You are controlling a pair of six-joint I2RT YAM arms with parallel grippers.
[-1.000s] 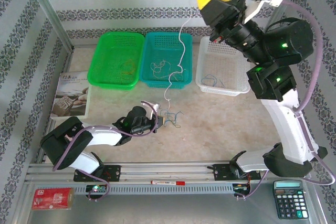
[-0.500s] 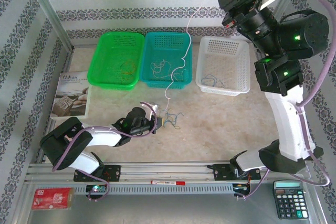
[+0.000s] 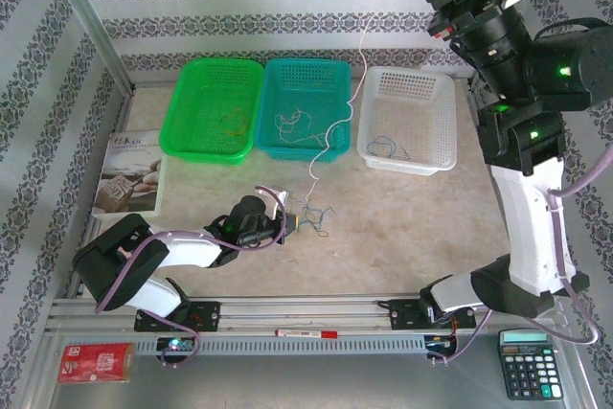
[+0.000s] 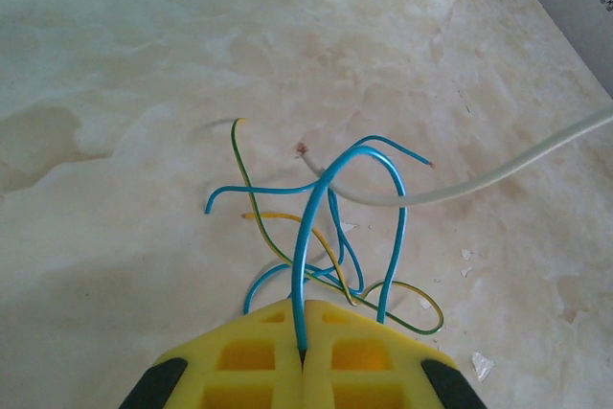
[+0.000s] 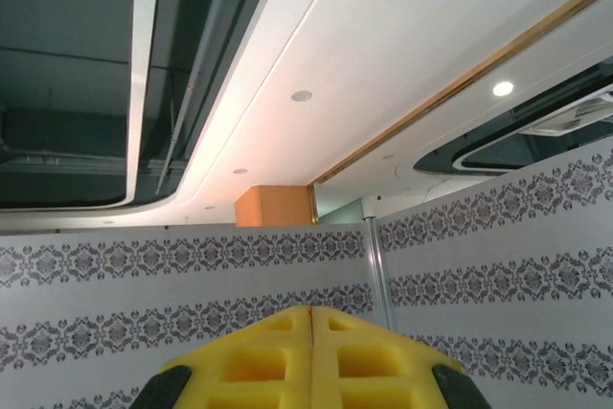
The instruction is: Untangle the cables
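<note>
The pale marbled table carries three perforated plastic baskets along its 12 o'clock edge: a green basket, a teal basket and a white basket, each with a few loose wires inside.

Over the last second the right arm has swung up and out toward 1 o'clock. Its right gripper, yellow pads pressed flat together, now sits at the very top edge of the overhead view. The long whitish wire climbs toward it from the table centre, passing in front of the teal basket. The pinch itself is out of sight, but a wire hanging in the air like this is surely held. Its lower end has barely risen.

The left gripper has not moved. It lies low at 9 o'clock of the small tangle of blue and yellow-green wires, clamped on a pale blue wire that arches up from its pads.

From the left wrist, the whitish wire's bare tip crosses that blue arch. Whether it threads through the arch I cannot tell. The pull is not nearly complete: more lift should either free the whitish wire or drag the tangle.
</note>
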